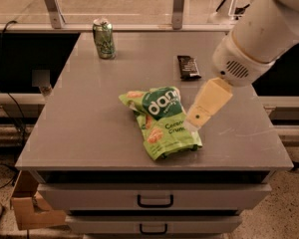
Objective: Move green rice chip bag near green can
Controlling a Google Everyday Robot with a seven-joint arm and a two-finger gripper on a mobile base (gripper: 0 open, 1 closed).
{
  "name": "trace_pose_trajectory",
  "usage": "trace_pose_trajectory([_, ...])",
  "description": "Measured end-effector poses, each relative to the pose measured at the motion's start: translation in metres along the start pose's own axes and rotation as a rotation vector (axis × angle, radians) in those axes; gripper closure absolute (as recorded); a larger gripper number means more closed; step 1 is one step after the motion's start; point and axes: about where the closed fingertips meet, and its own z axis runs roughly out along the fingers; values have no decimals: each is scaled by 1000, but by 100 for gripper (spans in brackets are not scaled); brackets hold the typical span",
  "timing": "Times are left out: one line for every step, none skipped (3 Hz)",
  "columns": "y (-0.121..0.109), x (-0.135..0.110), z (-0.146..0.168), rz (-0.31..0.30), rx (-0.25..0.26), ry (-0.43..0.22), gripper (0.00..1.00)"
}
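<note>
Green rice chip bag (162,126): lying flat on the bench (84,128), toward the front edge and roughly mid-width. Its dark green round logo faces up and the pouch is creased at its upper left corner.

Hand (193,122): a cream-coloured part angled downward to the left, with its tip at the right edge of the bag, level with the lettering. Contact with the bag cannot be confirmed. Whether the hand is open or closed cannot be told from this view. It holds nothing that can be seen. The arm (261,31) enters from the upper right, and its thick white and tan body sits above the bench's right side.

Green can (104,38): upright near the rear left corner of the bench, well apart from the bag.

Dark bar wrapper (189,66): flat on the bench, behind the bag and to its right, just beside the arm's body in the picture.

Below the bench top: two drawers (154,198) with dark handles. A cardboard box (26,205) stands on the floor at the lower left.
</note>
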Motion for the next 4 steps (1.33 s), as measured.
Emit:
trace_pose_trajectory([7,-17,26,58,-20,-10,0])
trace_pose_trajectory([10,-27,44,114,-28,9,0])
trace_pose_trajectory([12,-32,59,153,-23,49,18])
trace_pose_trajectory([14,-34,70,174,-9,86,41])
